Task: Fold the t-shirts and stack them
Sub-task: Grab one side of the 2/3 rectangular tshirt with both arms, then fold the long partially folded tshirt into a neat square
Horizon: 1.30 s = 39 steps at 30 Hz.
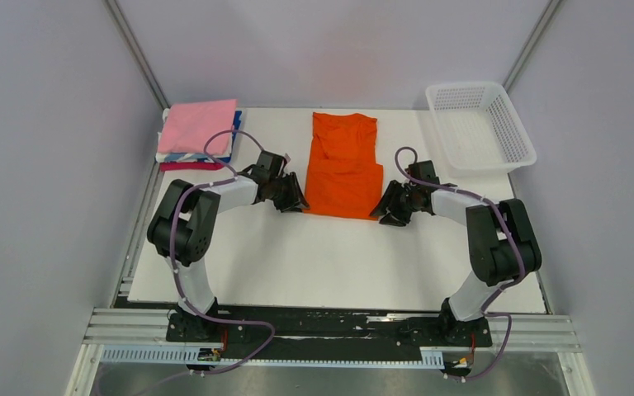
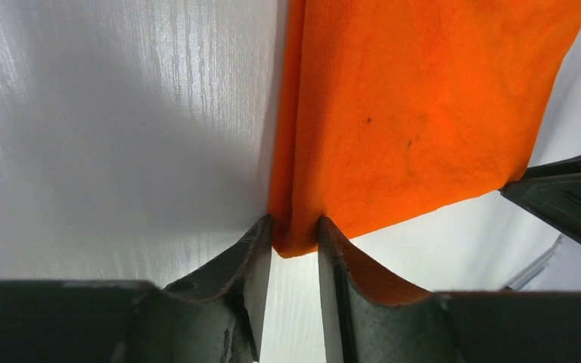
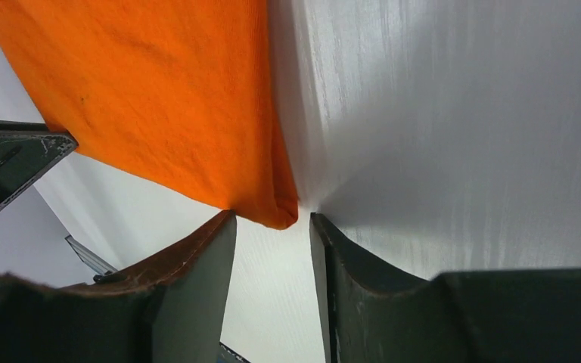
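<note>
The left hand [image 1: 293, 198] straddles the 7 o'clock corner of the orange t-shirt [image 1: 344, 165], touching both sides; whether it grips, I cannot tell. The right hand [image 1: 390, 210] stands open around the 5 o'clock corner. The t-shirt lies folded toward 12 o'clock on the surface [image 1: 297, 264].

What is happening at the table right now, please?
An orange t-shirt lies flat mid-table, folded lengthwise, with a gripper at each near corner. The left gripper has its fingers against the near left corner; a firm grip can't be confirmed. The right gripper straddles the near right corner, jaws open. A stack of folded shirts sits at the far left.
</note>
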Tool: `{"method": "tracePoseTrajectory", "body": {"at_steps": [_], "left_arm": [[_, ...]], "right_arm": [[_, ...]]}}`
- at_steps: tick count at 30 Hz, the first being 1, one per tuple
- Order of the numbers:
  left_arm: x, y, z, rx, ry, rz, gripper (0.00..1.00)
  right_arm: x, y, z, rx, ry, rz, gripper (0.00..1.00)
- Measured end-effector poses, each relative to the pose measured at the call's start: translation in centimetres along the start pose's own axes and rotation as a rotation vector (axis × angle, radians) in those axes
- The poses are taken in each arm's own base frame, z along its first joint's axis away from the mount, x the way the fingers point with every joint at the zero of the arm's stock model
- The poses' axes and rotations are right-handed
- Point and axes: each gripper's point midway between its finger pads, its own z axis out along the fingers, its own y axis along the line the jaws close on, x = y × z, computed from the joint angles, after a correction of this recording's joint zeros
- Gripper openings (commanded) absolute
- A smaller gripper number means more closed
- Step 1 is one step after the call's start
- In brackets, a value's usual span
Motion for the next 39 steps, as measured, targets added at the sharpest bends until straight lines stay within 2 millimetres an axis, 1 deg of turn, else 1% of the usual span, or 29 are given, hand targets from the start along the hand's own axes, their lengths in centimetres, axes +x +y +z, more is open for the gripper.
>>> {"method": "tracePoseTrajectory", "body": {"at_steps": [4,5,6,7,9,14,16,18,19,21,23,25,28,30,32,35,39], "left_arm": [[0.1,0.0,0.5,0.003,0.001,-0.003,0.21],[0.1,-0.1,0.6,0.005,0.002,-0.002,0.11],[0.2,-0.1,0.7,0.007,0.002,0.002,0.05],[0.2,-0.1,0.7,0.006,0.002,0.004,0.0],[0.4,-0.3,0.8,0.012,0.005,0.003,0.0],[0.9,-0.5,0.8,0.037,-0.005,0.016,0.0],[2.1,-0.3,0.2,0.037,-0.008,0.029,0.0],[4.1,0.0,-1.0,0.024,0.004,0.043,0.0],[5.4,0.2,-1.8,0.015,0.016,0.051,0.0],[7.2,0.2,-3.5,0.019,0.022,0.067,0.0],[8.4,-0.4,-5.8,0.047,0.006,0.084,0.0],[8.4,-1.4,-8.3,0.094,-0.047,0.1,0.0],[7.4,-3.5,-12.1,0.171,-0.151,0.128,0.0],[6.7,-4.8,-14.5,0.218,-0.224,0.142,0.0],[6.2,-5.5,-16.3,0.245,-0.287,0.145,0.0],[5.7,-5.5,-17.7,0.24,-0.343,0.13,0.0],[4.6,-5.0,-18.6,0.199,-0.408,0.093,0.0]], "right_arm": [[-0.1,0.1,0.4,-0.005,-0.004,0.0,0.29],[-0.1,0.1,0.6,-0.005,-0.004,0.0,0.24],[-0.1,0.1,0.7,-0.006,-0.003,0.002,0.19],[-0.1,0.0,0.8,-0.007,-0.002,0.002,0.13],[-0.1,-0.1,1.0,-0.007,0.0,0.007,0.01],[0.4,0.0,0.7,-0.03,-0.008,0.004,0.0],[1.3,-0.3,0.2,-0.035,-0.003,0.0,0.0],[2.6,-0.3,-0.8,-0.054,0.008,-0.009,0.0],[3.5,-0.1,-1.7,-0.075,0.015,-0.019,0.0],[4.7,0.6,-3.3,-0.119,0.018,-0.045,0.0],[5.4,1.7,-5.0,-0.171,0.007,-0.08,0.0],[5.7,3.3,-7.0,-0.238,-0.015,-0.125,0.0],[6.0,5.6,-9.5,-0.335,-0.047,-0.19,0.0],[5.9,7.0,-10.9,-0.384,-0.06,-0.224,0.0],[5.3,8.2,-11.8,-0.414,-0.074,-0.248,0.0],[4.1,10.3,-13.1,-0.455,-0.105,-0.283,0.0],[2.5,12.5,-14.1,-0.503,-0.139,-0.323,0.0]]}}
